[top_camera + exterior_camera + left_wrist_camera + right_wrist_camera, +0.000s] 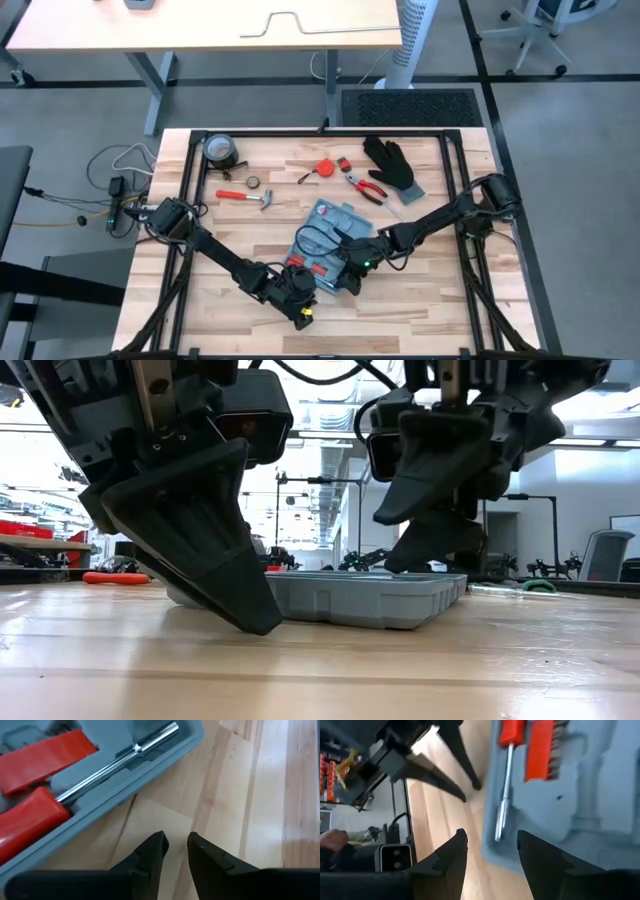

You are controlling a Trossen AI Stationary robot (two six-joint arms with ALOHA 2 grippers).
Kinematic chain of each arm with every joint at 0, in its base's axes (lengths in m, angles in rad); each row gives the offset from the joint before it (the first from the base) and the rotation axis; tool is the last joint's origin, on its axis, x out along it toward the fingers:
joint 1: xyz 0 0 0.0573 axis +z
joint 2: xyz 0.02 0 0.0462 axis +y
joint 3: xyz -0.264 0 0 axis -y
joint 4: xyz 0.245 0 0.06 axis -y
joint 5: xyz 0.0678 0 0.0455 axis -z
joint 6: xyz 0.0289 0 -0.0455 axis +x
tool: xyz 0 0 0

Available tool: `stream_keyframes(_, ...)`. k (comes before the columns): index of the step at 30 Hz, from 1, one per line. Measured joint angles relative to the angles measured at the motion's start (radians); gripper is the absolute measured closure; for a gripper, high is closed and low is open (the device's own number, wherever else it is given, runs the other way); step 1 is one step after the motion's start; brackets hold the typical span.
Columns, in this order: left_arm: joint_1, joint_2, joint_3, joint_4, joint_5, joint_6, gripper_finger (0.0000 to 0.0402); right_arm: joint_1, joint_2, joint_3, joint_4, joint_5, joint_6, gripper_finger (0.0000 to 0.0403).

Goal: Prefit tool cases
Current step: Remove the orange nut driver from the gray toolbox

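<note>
The left claw (175, 851) is hovering nearly closed, empty, just beside the tool case (335, 243); the right claw (490, 851) is hanging open over its edge, probably lining up a red-handled screwdriver (509, 767). The open case is lying mid-worktop (440, 290), with hammer (250, 198), pliers (365, 187) and glove (390, 163) waiting behind.

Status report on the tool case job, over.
Left gripper nearly shut, empty, on the bare wood beside the tool case. Right gripper open over the case edge. Case open, red screwdriver seated. Nothing in the way.
</note>
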Motion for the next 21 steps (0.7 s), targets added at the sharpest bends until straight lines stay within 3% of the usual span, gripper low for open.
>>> stream_keyframes(21,0.055,0.002,-0.004,-0.014,-0.007,0.091,0.0316,-0.014,0.059,0.005,0.044,-0.012,0.028,0.0221)
